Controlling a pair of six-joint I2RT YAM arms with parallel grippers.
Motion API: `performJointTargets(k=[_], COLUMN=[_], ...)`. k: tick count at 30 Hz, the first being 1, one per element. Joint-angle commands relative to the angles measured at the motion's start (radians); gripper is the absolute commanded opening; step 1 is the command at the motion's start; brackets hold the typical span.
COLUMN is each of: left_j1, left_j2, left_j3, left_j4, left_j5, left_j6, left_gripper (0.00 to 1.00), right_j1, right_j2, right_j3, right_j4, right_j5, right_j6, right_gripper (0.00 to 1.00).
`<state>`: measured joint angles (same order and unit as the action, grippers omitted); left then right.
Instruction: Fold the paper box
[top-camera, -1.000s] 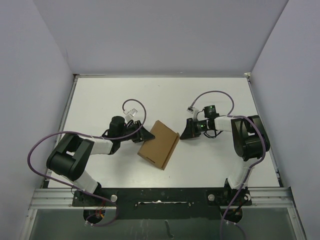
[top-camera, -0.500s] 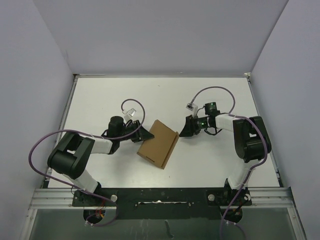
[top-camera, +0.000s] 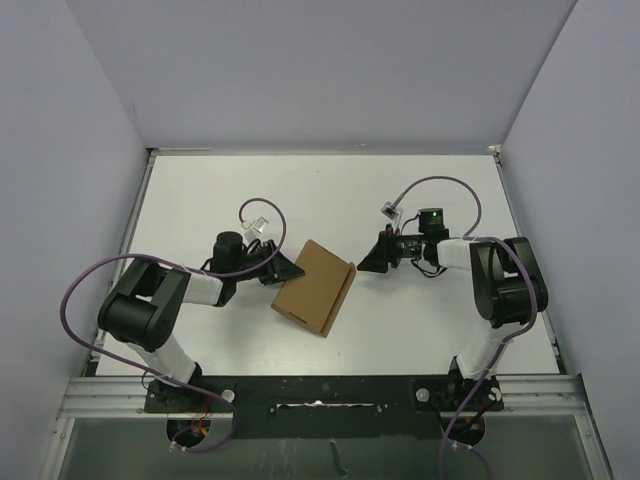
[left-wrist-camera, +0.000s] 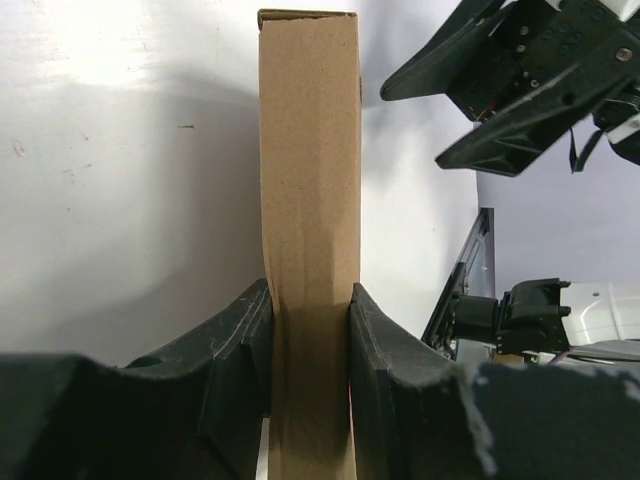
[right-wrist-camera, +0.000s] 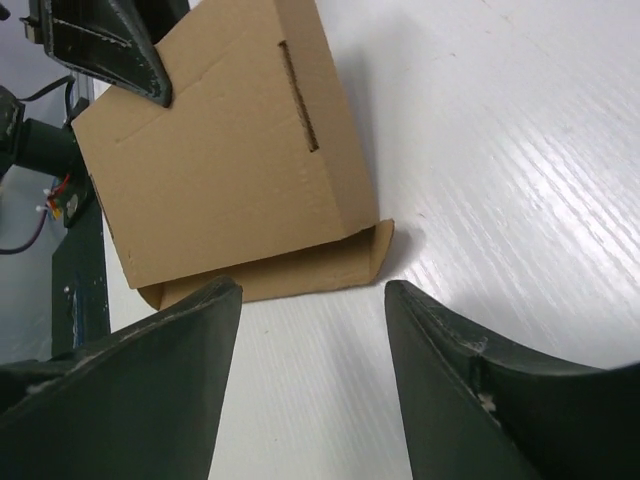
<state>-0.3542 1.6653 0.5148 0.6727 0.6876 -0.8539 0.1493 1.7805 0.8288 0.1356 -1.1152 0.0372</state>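
- The paper box (top-camera: 314, 288) sits on the table (top-camera: 330, 190) near its middle, between the two arms.
- The left gripper (top-camera: 291, 270) is at the box's left edge, one finger (left-wrist-camera: 240, 330) touching each side of the cardboard.
- The right gripper (top-camera: 365, 263) is just right of the box's far right corner, apart from it.
- In the right wrist view the box (right-wrist-camera: 220, 170) lies ahead of the spread fingers (right-wrist-camera: 430, 340), none of it between them.

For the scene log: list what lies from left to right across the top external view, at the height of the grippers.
left arm → left gripper → paper box → right gripper → right arm
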Motion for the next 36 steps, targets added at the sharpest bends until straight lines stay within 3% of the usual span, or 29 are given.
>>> performJointTargets(k=[1,10,20,27,36], left_j1=[0.013,0.034,0.046,0.054,0.066], left_j2=[0.039,0.084,0.108,0.104,0.116], left_j3=[0.016,0.02,0.022,0.023,0.024], left_j4=[0.012,0.045,0.06,0.057,0.066], left_j5=[0.012,0.039,0.05,0.055,0.064], left_j6=[0.027,0.005,-0.014,-0.014,-0.02], left_gripper=[0.01,0.01,0.01,0.01,0.01], right_j1=[-0.007,0.022,0.045,0.057,0.076], right_j2=[0.047,0.12,0.168,0.21,0.21], right_j3=[0.026,0.163,0.214,0.254,0.259], right_j4=[0.059,-0.168,-0.229,-0.269,-0.29], right_j5=[-0.019,0.061,0.105,0.1,0.104], right_j6=[0.07,-0.033,-0.036,-0.04,-0.067], right_gripper=[0.58,0.33,0.3,0.17,0.16])
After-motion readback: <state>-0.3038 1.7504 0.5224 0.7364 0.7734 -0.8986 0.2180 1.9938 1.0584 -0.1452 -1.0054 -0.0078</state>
